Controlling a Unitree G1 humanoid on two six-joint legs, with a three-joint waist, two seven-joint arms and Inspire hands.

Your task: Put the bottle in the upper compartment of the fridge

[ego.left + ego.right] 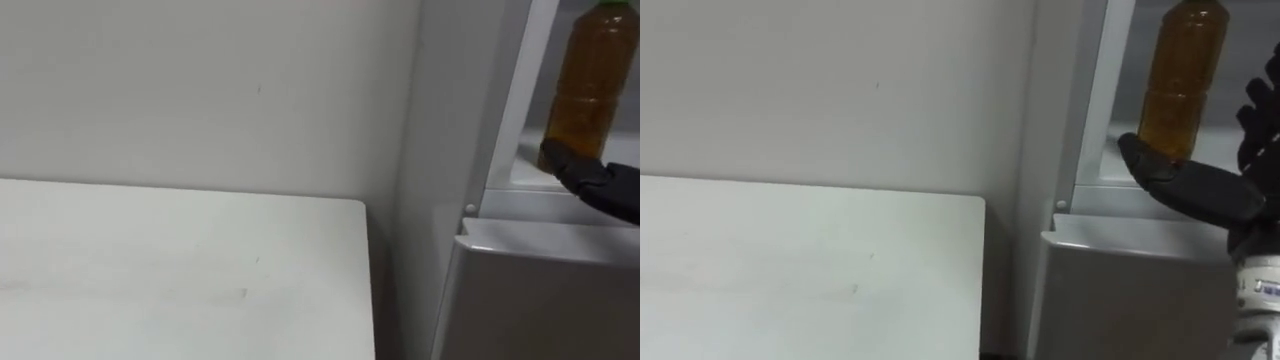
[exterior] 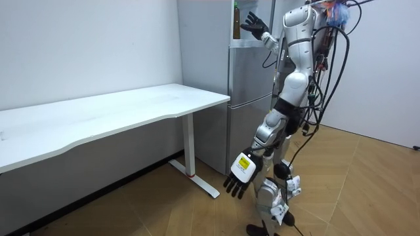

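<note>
Lower left of the eye views, nearest, lies a white table (image 1: 180,270). Right of it stands the fridge (image 2: 249,98), its lower door (image 1: 1120,290) closed. Above that door the right hand (image 1: 1210,195) is spread and released, with the thumb across the base of the bottle (image 1: 1180,80) and the fingers at the frame's right edge; contact cannot be told. The bottle stands upright on the upper shelf (image 1: 520,178), behind the thumb. The left hand (image 2: 237,180) hangs relaxed, low in the room view. A pale wall (image 1: 200,90) lies behind.
</note>
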